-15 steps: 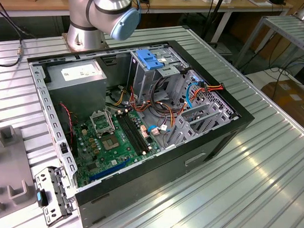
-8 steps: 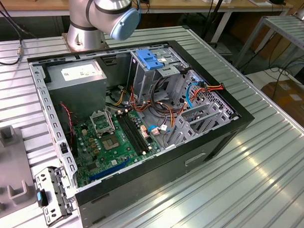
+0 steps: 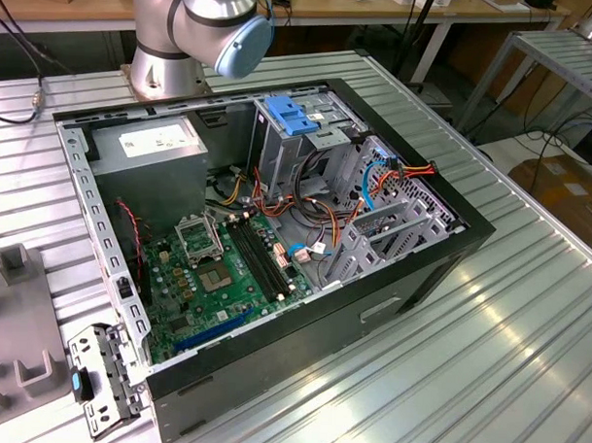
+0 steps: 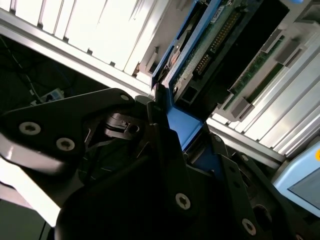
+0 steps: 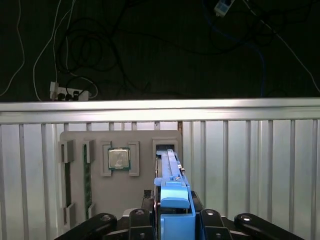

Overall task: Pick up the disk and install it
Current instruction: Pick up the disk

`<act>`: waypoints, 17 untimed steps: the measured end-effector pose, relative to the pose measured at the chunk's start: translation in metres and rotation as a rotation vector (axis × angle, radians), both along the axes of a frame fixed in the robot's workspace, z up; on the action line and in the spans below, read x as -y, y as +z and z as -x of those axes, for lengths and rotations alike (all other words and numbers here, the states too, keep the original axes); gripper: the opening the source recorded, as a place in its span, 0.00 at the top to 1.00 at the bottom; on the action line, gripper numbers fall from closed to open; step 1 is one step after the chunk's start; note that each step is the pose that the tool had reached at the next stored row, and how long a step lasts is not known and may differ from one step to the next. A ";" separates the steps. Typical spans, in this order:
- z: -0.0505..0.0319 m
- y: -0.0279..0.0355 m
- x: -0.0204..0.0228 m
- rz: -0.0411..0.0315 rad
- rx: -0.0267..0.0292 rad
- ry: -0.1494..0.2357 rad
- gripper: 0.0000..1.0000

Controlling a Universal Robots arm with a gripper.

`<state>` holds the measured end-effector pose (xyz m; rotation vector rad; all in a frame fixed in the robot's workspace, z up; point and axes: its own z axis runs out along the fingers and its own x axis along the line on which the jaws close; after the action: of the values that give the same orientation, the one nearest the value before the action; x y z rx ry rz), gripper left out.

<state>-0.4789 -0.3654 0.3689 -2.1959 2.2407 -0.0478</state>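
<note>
The disk (image 5: 172, 187) shows edge-on in the first wrist view, its blue plastic carrier standing upright in a slot of a grey holder plate (image 5: 145, 140). My gripper (image 5: 173, 214) is shut on the carrier, with a black finger on each side. In the second wrist view the disk (image 4: 200, 55) shows its circuit board and connector inside the blue frame, and the gripper (image 4: 182, 124) clamps the frame's near end. In the exterior view the open computer case (image 3: 450, 256) lies on the table, with a grey drive cage (image 3: 279, 148) under a blue latch piece (image 3: 290, 114).
The holder plate also carries a processor chip (image 5: 119, 159) and a memory stick (image 5: 87, 175). Inside the case are a green motherboard (image 3: 226, 268), a grey box with a white sticker (image 3: 148, 143) and loose cables (image 3: 375, 181). The arm's base (image 3: 171, 52) stands behind the case.
</note>
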 end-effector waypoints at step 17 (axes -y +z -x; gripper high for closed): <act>0.0000 0.0345 0.0000 0.0000 0.0000 0.000 0.63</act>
<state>-0.4789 -0.3654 0.4035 -2.1959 2.2407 -0.0478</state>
